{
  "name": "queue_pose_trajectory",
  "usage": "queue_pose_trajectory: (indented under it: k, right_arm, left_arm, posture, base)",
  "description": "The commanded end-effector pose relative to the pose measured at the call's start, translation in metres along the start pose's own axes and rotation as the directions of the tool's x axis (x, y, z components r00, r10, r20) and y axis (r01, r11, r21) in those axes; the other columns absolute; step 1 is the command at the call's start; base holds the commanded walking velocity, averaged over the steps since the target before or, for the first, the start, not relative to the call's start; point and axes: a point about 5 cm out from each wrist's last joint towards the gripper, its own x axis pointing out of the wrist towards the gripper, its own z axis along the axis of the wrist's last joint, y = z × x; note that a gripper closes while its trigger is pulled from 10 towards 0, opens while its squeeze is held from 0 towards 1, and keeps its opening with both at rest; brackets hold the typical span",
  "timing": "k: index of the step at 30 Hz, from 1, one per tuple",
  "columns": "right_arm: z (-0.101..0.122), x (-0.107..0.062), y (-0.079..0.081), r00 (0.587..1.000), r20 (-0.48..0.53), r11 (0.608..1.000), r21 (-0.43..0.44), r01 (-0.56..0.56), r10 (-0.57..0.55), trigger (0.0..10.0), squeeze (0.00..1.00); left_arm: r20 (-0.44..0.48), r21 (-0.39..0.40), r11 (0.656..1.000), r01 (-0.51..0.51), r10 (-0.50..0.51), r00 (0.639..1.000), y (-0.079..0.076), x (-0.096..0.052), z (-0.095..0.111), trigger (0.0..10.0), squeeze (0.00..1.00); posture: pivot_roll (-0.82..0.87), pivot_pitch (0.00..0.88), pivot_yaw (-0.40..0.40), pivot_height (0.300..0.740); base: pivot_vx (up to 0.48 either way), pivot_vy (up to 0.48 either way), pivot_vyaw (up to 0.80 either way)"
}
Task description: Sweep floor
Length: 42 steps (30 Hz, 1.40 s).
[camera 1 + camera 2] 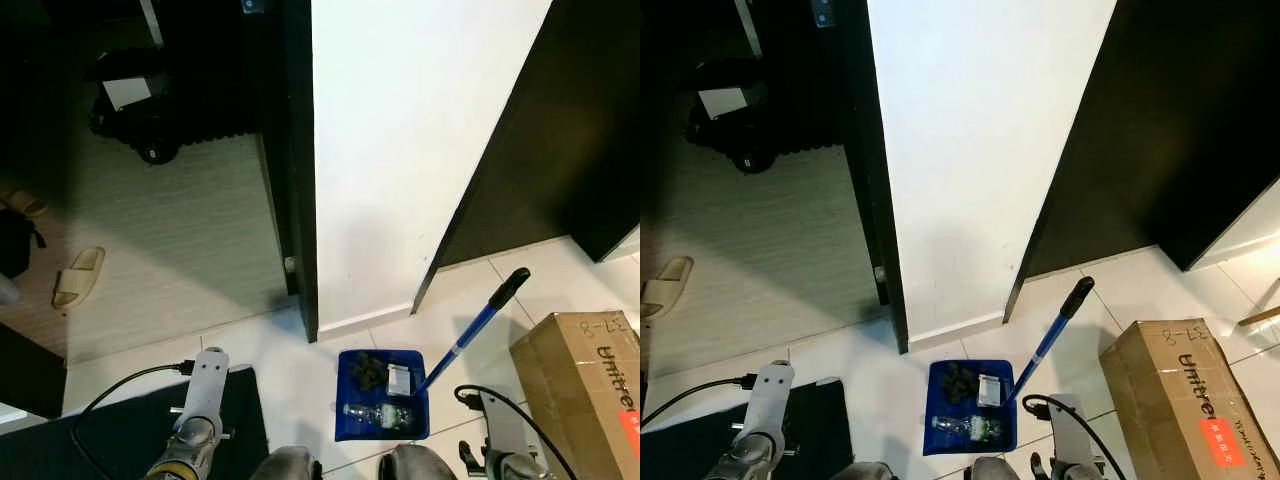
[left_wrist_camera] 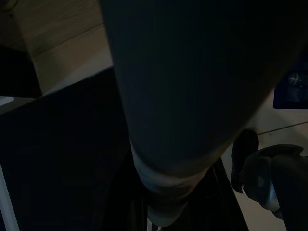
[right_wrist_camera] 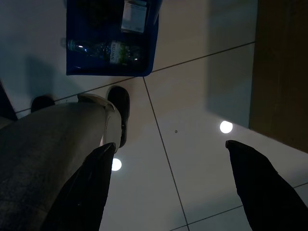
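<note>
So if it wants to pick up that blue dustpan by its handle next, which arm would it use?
Probably the right. The dustpan sits on the tiles just ahead, and its handle leans toward the robot's right side, above the right arm. The left arm hangs farther away, over the dark mat.

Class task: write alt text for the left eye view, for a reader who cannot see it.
A blue dustpan with a long blue handle rests on white floor tiles below a white wall end, holding a plastic bottle and dark debris. A cardboard box sits at right.
</note>
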Motion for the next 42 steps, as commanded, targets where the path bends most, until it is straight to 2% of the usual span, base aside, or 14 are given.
queue_pose_trajectory:
  k: [1, 3, 6, 7, 10, 13, 16, 19, 25, 28, 30, 33, 37, 42]
  right_arm:
    - [-0.003, 0.000, 0.001, 1.000, -0.010, 1.000, -0.007, -0.002, 0.002, 10.0, 0.00]
    - [-0.003, 0.000, 0.001, 1.000, -0.010, 1.000, -0.007, -0.002, 0.002, 10.0, 0.00]
    - [-0.003, 0.000, 0.002, 1.000, -0.010, 1.000, -0.005, -0.007, 0.007, 10.0, 0.00]
    - [-0.003, 0.000, 0.003, 1.000, -0.010, 1.000, -0.002, -0.011, 0.011, 10.0, 0.00]
    - [-0.003, 0.000, 0.003, 1.000, -0.010, 1.000, -0.002, -0.012, 0.012, 10.0, 0.00]
    - [-0.002, 0.000, 0.004, 1.000, -0.011, 1.000, 0.001, -0.015, 0.015, 10.0, 0.00]
    - [-0.001, 0.000, 0.004, 1.000, -0.011, 1.000, 0.001, -0.016, 0.016, 10.0, 0.00]
    - [0.000, 0.000, 0.004, 1.000, -0.010, 1.000, 0.003, -0.015, 0.015, 10.0, 0.00]
    - [0.000, 0.000, 0.004, 1.000, -0.010, 1.000, 0.000, -0.012, 0.012, 10.0, 0.00]
    - [0.000, 0.000, 0.003, 1.000, -0.009, 1.000, 0.000, -0.011, 0.011, 10.0, 0.00]
    - [0.000, 0.000, 0.003, 1.000, -0.009, 1.000, 0.000, -0.010, 0.010, 10.0, 0.00]
    - [0.000, 0.000, 0.003, 1.000, -0.010, 1.000, -0.001, -0.010, 0.010, 10.0, 0.00]
    - [0.000, 0.000, 0.003, 1.000, -0.011, 1.000, -0.001, -0.010, 0.010, 10.0, 0.00]
    - [-0.002, 0.000, 0.003, 1.000, -0.013, 1.000, -0.002, -0.009, 0.009, 10.0, 0.00]
  left_arm:
    - [-0.009, -0.011, 1.000, 0.014, -0.014, 1.000, -0.005, -0.001, -0.002, 10.0, 0.00]
    - [-0.009, -0.011, 1.000, 0.014, -0.014, 1.000, -0.005, -0.001, -0.002, 10.0, 0.00]
    - [0.023, -0.064, 0.997, 0.049, -0.048, 0.999, -0.006, -0.001, -0.001, 10.0, 0.00]
    - [0.054, -0.108, 0.990, 0.086, -0.081, 0.995, -0.008, -0.002, 0.001, 10.0, 0.00]
    - [0.058, -0.115, 0.989, 0.093, -0.087, 0.995, -0.009, -0.002, 0.001, 10.0, 0.00]
    - [0.092, -0.159, 0.978, 0.137, -0.124, 0.988, -0.011, -0.002, 0.003, 10.0, 0.00]
    - [0.115, -0.132, 0.979, 0.155, -0.140, 0.983, -0.012, -0.002, 0.006, 10.0, 0.00]
    - [0.130, -0.082, 0.992, 0.095, -0.084, 0.988, -0.008, -0.002, 0.008, 10.0, 0.00]
    - [0.200, -0.065, 0.994, 0.090, -0.076, 0.977, -0.006, -0.003, 0.015, 10.0, 0.00]
    - [0.217, -0.069, 0.992, 0.105, -0.088, 0.972, -0.006, -0.004, 0.016, 10.0, 0.00]
    - [0.220, -0.099, 0.983, 0.157, -0.132, 0.966, -0.009, -0.004, 0.016, 10.0, 0.00]
    - [0.218, -0.088, 0.974, 0.208, -0.185, 0.958, -0.012, -0.004, 0.017, 10.0, 0.00]
    - [0.216, -0.071, 0.974, 0.216, -0.196, 0.956, -0.012, -0.004, 0.017, 10.0, 0.00]
    - [0.231, -0.089, 0.958, 0.274, -0.248, 0.941, -0.016, -0.005, 0.017, 10.0, 0.00]
  posture:
    - [0.06, 0.000, -0.023, 0.740]
    - [0.06, 0.000, -0.023, 0.740]
    - [0.06, 0.000, -0.018, 0.740]
    - [0.06, 0.000, -0.019, 0.740]
    - [0.06, 0.000, -0.019, 0.740]
    - [0.06, 0.000, -0.019, 0.740]
    - [0.06, 0.000, -0.018, 0.740]
    - [0.06, 0.000, -0.018, 0.740]
    - [0.06, 0.000, -0.016, 0.740]
    - [0.06, 0.000, -0.015, 0.740]
    - [0.06, 0.000, -0.015, 0.740]
    - [0.06, 0.000, -0.014, 0.740]
    - [0.06, 0.000, -0.012, 0.740]
    - [0.06, 0.000, -0.012, 0.740]
  base:
    - [0.000, 0.000, 0.00]
    - [0.000, 0.000, 0.00]
    - [0.000, 0.000, 0.00]
    - [0.000, 0.000, 0.00]
    - [0.000, 0.000, 0.00]
    - [0.000, 0.000, 0.00]
    - [0.000, 0.000, 0.00]
    - [0.000, 0.000, 0.00]
    - [0.000, 0.000, 0.00]
    - [0.000, 0.000, 0.00]
    - [0.000, 0.000, 0.00]
    - [0.000, 0.000, 0.00]
    - [0.000, 0.000, 0.00]
    - [0.000, 0.000, 0.00]
